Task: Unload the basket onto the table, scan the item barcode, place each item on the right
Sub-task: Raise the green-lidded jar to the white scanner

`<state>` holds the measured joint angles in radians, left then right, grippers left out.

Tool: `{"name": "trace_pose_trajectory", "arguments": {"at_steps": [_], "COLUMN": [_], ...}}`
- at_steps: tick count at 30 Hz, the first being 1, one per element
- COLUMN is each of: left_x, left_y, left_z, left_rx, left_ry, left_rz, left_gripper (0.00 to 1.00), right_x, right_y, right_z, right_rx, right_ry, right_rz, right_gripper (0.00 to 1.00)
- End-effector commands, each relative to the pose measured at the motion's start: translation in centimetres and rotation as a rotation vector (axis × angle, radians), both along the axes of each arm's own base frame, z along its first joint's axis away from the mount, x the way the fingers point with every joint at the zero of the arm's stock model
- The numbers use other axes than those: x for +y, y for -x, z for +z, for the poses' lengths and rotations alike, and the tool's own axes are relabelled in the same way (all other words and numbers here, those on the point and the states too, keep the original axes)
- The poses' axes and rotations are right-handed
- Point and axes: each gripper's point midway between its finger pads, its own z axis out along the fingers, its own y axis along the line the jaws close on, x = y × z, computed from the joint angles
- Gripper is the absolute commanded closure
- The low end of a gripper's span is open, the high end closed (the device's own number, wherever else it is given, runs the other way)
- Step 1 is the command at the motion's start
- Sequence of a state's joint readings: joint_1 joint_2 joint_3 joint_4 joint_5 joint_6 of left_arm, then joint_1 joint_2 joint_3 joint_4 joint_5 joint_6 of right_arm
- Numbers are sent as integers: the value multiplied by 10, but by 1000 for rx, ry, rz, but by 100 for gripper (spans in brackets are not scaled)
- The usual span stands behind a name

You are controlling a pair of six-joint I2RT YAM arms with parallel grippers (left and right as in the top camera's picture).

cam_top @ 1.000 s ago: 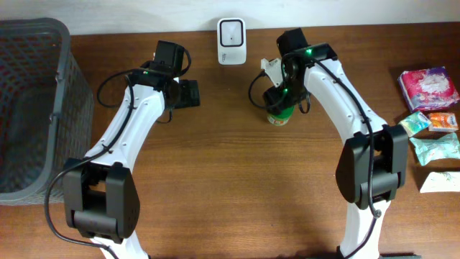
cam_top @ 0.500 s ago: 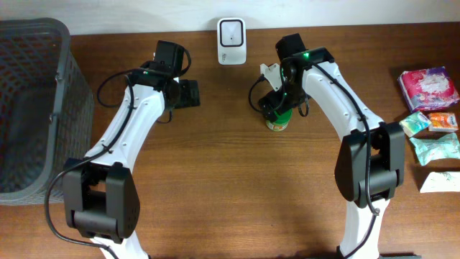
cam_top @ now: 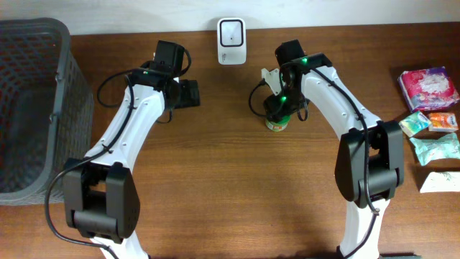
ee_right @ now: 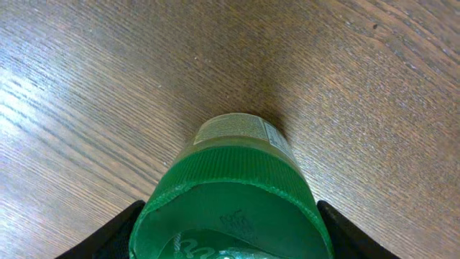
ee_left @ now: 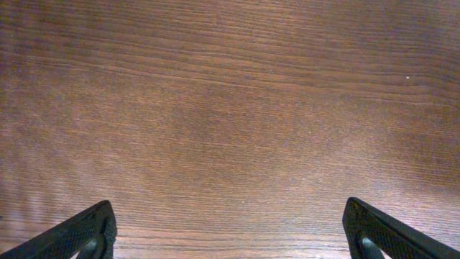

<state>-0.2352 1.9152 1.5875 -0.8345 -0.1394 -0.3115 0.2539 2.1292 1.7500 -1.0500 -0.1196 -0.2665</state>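
From overhead, finds the green-capped jar upright on the table, near the white scanner, beneath the right gripper; from the left wrist, sees the left gripper spread wide above bare wood; from the right wrist, sees fingers pinching the jar's cap on both sides.

A dark brown wooden surface fills nearly the whole overhead view, its grain running left to right. Along the far edge runs 1 narrow strip of pale, plain wall, meeting the wood in a straight line. At the far left stands 1 dark grey mesh basket, its rim rounded at the corner. The light is soft and even. Close up, the varnished wood shows a faint paler sheen across its fine, wavy grain lines.
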Motion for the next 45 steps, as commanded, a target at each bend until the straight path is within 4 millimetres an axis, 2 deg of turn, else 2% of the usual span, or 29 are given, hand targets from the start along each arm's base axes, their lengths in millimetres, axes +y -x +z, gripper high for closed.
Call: {"name": "trace_pose_trajectory", "arguments": {"at_steps": [1, 3, 8, 11, 14, 18, 19, 20, 23, 24, 25, 27, 32, 34, 37, 42, 45], "left_x": [3, 3, 3, 3, 3, 3, 3, 3, 3, 3, 3, 3, 3, 3, 3, 3, 3], "left_y": [0, 0, 0, 0, 0, 1, 0, 1, 0, 0, 0, 0, 1, 0, 0, 0, 0], "left_z": [-4, -4, -4, -4, -4, -4, -4, -4, -4, -4, -4, -4, -4, -4, -4, -4, -4], "left_rx": [8, 8, 8, 8, 8, 9, 8, 9, 8, 8, 8, 8, 8, 8, 8, 8, 8], "left_ry": [-8, -8, -8, -8, -8, -8, -8, -8, -8, -8, -8, -8, -8, -8, -8, -8, -8], "left_rz": [18, 18, 18, 18, 18, 18, 18, 18, 18, 18, 19, 19, 18, 18, 18, 18, 18], "left_gripper": [1, 1, 1, 1, 1, 1, 1, 1, 1, 1, 1, 1, 1, 1, 1, 1, 1], "right_x": [4, 9, 19, 27, 35, 59, 68, 76, 77, 76, 79, 89, 108, 114, 108, 90, 65], "right_y": [-14, -34, -108, -145, -176, -191, -194, -202, -215, -219, -222, -223, -218, -216, -217, -217, -214], "right_z": [14, 36, 87, 120, 161, 200, 202, 190, 167, 164, 158, 151, 151, 141, 124, 126, 139], "right_rx": [-44, -124, -462, -664, -898, -1097, -1124, -1145, -1176, -1201, -1210, -1219, -1233, -1217, -1197, -1204, -1168], "right_ry": [-15, -37, -76, -113, -68, -64, -80, -78, -18, -5, -11, -10, -10, -3, 66, 161, 144], "right_rz": [-21, -21, -39, -50, -62, -68, -63, -68, -81, -102, -103, -83, -50, -32, -58, -126, -312], "right_gripper": [44, 46, 46, 46, 46, 47, 47, 47, 49, 40, 40, 41, 44, 44, 44, 43, 43]}}
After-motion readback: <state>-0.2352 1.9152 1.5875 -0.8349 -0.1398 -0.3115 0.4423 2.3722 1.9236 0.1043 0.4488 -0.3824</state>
